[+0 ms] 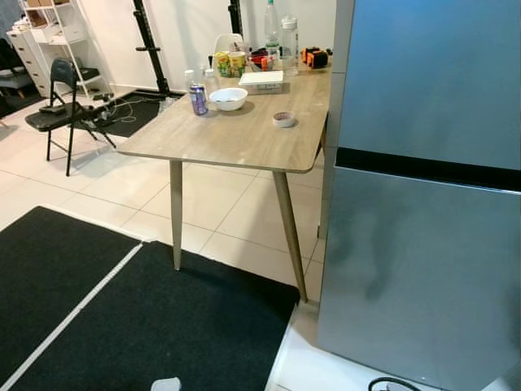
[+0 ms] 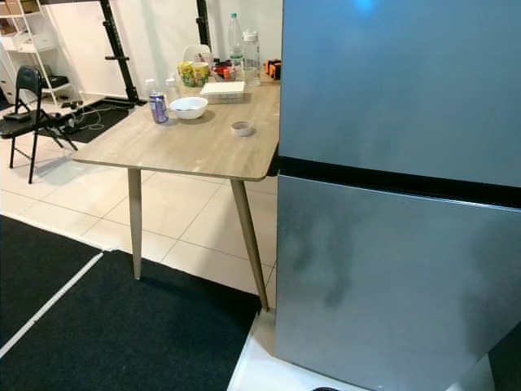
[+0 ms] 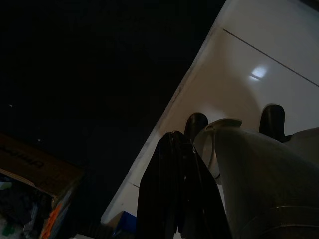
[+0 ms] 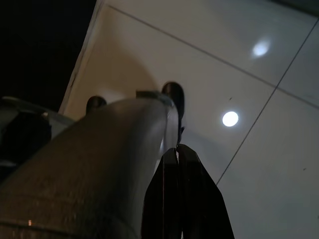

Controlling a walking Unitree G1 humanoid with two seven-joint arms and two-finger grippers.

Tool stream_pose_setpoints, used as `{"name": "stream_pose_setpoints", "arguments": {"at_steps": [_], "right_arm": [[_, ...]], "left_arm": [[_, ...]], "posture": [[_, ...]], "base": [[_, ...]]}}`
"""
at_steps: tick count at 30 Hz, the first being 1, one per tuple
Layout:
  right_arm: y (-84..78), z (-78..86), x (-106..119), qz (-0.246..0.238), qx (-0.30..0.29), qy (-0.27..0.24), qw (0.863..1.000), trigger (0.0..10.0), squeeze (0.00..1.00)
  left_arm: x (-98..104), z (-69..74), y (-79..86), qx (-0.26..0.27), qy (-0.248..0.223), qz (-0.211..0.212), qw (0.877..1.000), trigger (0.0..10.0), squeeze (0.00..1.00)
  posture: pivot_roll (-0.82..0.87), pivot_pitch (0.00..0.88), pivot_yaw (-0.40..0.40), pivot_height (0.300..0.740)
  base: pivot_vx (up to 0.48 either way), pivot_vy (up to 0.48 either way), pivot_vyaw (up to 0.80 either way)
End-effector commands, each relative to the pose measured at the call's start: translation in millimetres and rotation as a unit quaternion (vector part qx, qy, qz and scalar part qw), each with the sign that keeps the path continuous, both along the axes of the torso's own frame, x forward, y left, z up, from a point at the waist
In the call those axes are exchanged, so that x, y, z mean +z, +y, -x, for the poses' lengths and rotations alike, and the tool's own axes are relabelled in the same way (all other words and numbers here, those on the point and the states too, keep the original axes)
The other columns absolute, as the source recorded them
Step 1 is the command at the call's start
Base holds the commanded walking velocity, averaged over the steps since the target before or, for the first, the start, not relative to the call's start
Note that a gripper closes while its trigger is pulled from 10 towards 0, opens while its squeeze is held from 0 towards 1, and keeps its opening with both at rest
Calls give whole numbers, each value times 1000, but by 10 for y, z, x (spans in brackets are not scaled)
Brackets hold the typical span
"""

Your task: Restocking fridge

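Left fingers: the left gripper [image 3: 179, 149] has its two black fingers pressed together, tips touching, with nothing between them.
Right fingers: the right gripper [image 4: 178, 154] is likewise closed tip to tip and holds nothing.
Hard to make out: both wrist views are dark; in each, a pale rounded part of the robot's own body crowds the picture beside the fingers, and what the two small black rounded shapes beyond it are cannot be told.
Cut off: the fridge [image 1: 423, 187] runs out of the picture at its top and at 3 o'clock; a black cable loop [image 1: 392, 383] is clipped at 6 o'clock.
Arm pose: both arms hang down, fingers pointing at the pale tiled floor [image 4: 239, 89] near the edge of the black mat [image 1: 122, 326].
Fridge: at 3 o'clock in the head views, both grey doors shut, a dark seam between upper and lower door, well apart from both grippers.
Table: a wooden table [image 1: 236, 134] at 12 o'clock, its corner just beside the fridge.
On the table: purple can [image 1: 199, 99], white bowl [image 1: 229, 98], roll of tape, white box [image 1: 261, 79], clear bottles [image 1: 271, 24] at the far end.
Beyond: black folding chair [image 1: 63, 98] at 10 o'clock.
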State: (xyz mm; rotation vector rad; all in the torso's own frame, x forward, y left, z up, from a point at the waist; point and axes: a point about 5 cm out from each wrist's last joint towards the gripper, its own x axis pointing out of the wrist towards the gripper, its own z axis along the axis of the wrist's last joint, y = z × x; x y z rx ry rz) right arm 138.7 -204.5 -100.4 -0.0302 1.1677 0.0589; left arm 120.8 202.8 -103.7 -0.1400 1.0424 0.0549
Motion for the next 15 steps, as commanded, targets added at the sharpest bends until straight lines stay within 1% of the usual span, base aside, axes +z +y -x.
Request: {"name": "stream_pose_setpoints", "arguments": {"at_steps": [1,8,12,15], "right_arm": [[43,2,-9,4,20,6,1000,10000,0],[44,34,-19,4,21,8,1000,10000,0],[52,47,-24,5,32,10,999,10000,0],[47,50,-24,12,43,9,999,10000,0]], "left_arm": [[1,6,22,-8,2,-8,1000,10000,0],[-5,19,12,-8,5,-8,1000,10000,0],[-10,32,11,-8,8,-9,1000,10000,0],[-12,37,9,-10,10,-11,1000,10000,0]], "posture": [[-41,0,55,740],[-41,0,55,740],[-43,0,57,740],[-44,0,56,740]], "base": [[0,0,0],[0,0,0],[0,0,0],[0,0,675]]}}
